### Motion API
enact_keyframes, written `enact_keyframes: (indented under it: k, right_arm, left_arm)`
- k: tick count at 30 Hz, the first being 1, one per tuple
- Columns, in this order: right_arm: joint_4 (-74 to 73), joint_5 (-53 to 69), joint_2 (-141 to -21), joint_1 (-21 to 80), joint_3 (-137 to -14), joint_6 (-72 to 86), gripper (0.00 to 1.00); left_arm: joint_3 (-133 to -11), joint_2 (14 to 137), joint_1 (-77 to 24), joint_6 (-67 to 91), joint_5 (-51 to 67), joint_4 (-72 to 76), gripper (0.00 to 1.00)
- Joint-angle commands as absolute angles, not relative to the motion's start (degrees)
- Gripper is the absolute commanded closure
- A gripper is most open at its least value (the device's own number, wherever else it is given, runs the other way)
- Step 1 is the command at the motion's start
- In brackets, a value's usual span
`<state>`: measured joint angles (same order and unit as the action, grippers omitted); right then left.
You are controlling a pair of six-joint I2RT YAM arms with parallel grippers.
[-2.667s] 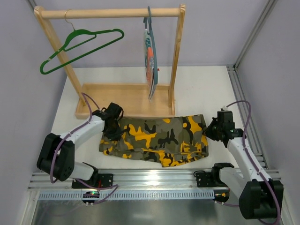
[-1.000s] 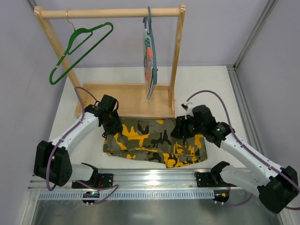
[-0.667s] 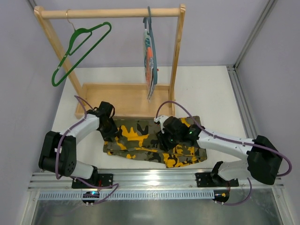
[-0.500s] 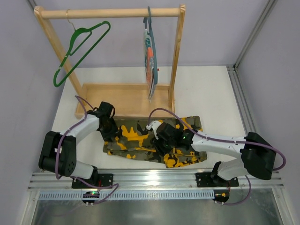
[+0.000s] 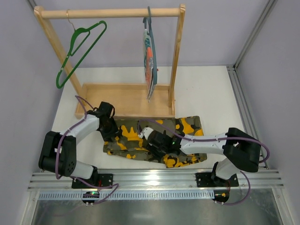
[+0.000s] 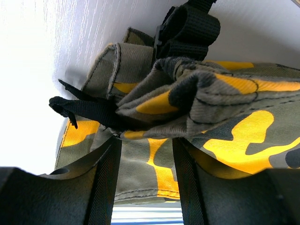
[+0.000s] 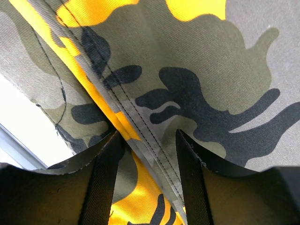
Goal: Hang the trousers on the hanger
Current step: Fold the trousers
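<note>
The trousers (image 5: 127, 137) are flat on the bench (image 5: 206, 89), and the hanger (image 5: 80, 33) is well apart, up on the rack's rail (image 5: 112, 13). My left gripper (image 6: 145, 140) is part open at a bunched fold at their left edge. My right gripper (image 7: 147, 138) sits half open straddling a seam, and I can't tell if it's got hold.

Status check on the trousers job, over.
Left fingers part open over the trousers at a bunched edge; right fingers open over the fabric. Trousers lying on table, hanger empty on rail. Nothing blocking.
</note>
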<state>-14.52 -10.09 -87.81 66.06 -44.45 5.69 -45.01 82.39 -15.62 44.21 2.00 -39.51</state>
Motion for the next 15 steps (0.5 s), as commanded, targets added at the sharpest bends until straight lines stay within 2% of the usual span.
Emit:
enact_keyframes:
  k: [1,2,6,7,8,15]
  right_arm:
    - [-11.5,-14.6,-88.5,67.8,-46.1,4.7,0.47]
    - [-11.6,-15.9,-88.6,68.1,-46.1,5.1,0.49]
    - [-14.8,-21.1,-87.8,69.3,-46.9,5.9,0.80]
    - [-15.5,-22.1,-87.3,69.7,-47.4,5.9,0.91]
    - [-16.3,-22.1,-86.1,69.9,-47.6,5.6,0.95]
    - [-22.7,-14.2,-83.8,70.8,-49.1,5.0,0.96]
  left_arm:
    - [-44.2,82.9,-15.5,43.5,1.1,-37.3,0.51]
    - [-44.2,83.1,-15.5,43.5,0.9,-37.4,0.51]
    - [-44.6,84.2,-15.5,43.8,-1.3,-38.2,0.50]
    - [-44.7,84.5,-15.5,43.9,-1.6,-38.4,0.49]
    - [-45.1,84.7,-15.5,44.0,-1.8,-38.6,0.48]
    - [-46.8,87.2,-15.5,45.3,-3.6,-39.5,0.47]
